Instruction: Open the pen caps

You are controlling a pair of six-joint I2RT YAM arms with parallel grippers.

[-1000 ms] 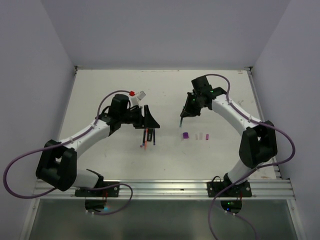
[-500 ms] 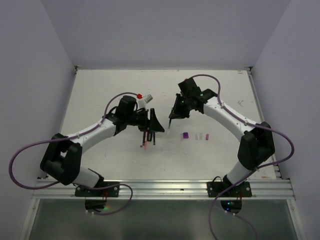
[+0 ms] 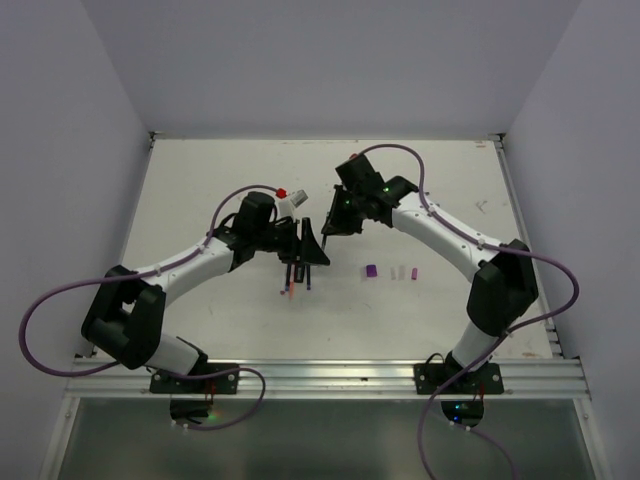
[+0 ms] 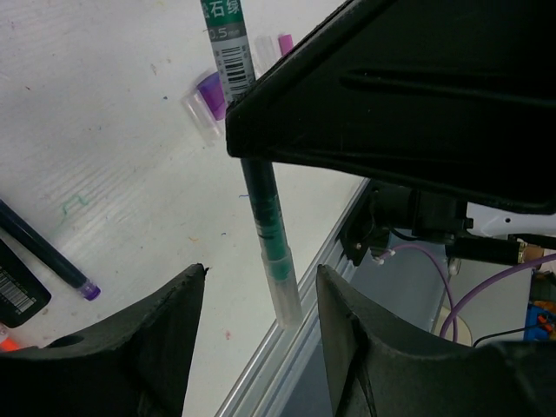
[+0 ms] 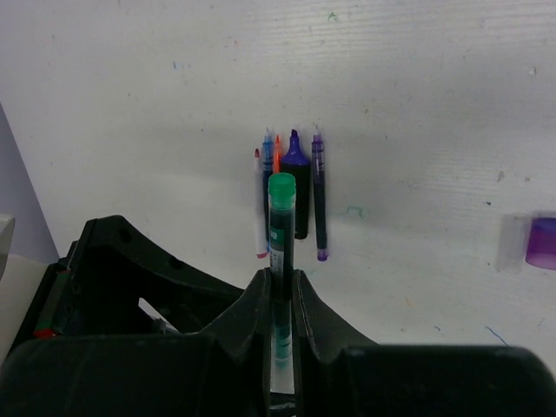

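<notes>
— So, what do you have on the table (image 3: 200, 180), counted?
— You have five pens (image 5: 295, 191) lying side by side near the middle. Five loose caps (image 3: 397, 272) sit in a row to their right: clear, purple, two whitish, pink. A sixth, the green pen (image 5: 281, 217), is off the table.
— Where is it?
— Your right gripper (image 5: 280, 282) is clamped on its barrel, with that arm stretched in towards the centre. The pen's end wears a clear cap (image 4: 285, 300), which sticks out between your left fingers (image 4: 148, 347).
— And the left gripper (image 3: 307, 248)?
— Its jaws stand apart, one on either side of that cap, and neither touches it. That arm reaches in from the left, facing the right gripper, above the five pens.
</notes>
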